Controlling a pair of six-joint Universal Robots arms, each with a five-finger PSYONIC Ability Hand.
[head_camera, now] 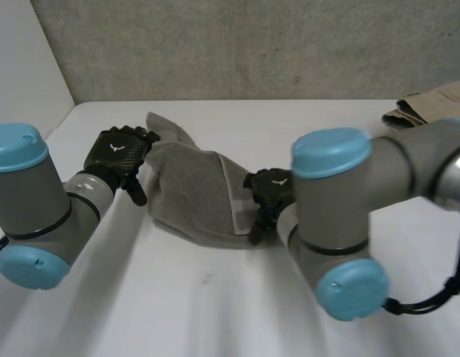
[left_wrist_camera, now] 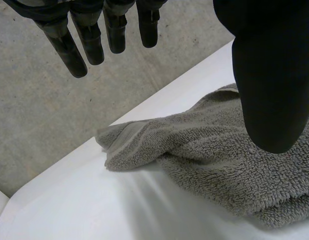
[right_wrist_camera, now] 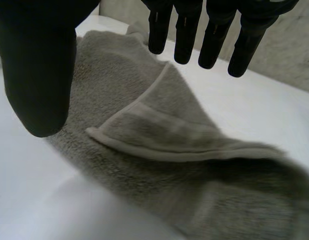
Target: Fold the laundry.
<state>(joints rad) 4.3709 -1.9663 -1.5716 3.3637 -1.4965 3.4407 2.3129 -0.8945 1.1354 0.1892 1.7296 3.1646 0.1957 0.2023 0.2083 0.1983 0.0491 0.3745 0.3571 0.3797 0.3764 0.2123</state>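
Head view: grey towel (head_camera: 189,197) lies bunched mid-width on the counter (head_camera: 215,305), toward its far edge. Left hand (head_camera: 120,152) is at the towel's left edge, right hand (head_camera: 269,187) at its right edge. Folded beige cloth (head_camera: 427,104) sits at the far right corner.

Left wrist view: fingers (left_wrist_camera: 84,42) straight, thumb apart, holding nothing, above the towel.

Right wrist view: fingers (right_wrist_camera: 214,40) straight, thumb apart, empty, over a turned-back hemmed corner.

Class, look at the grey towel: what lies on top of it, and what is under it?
Its own hemmed flap lies folded over on top of the grey towel. The white table shows around it; whatever is beneath the cloth is covered.
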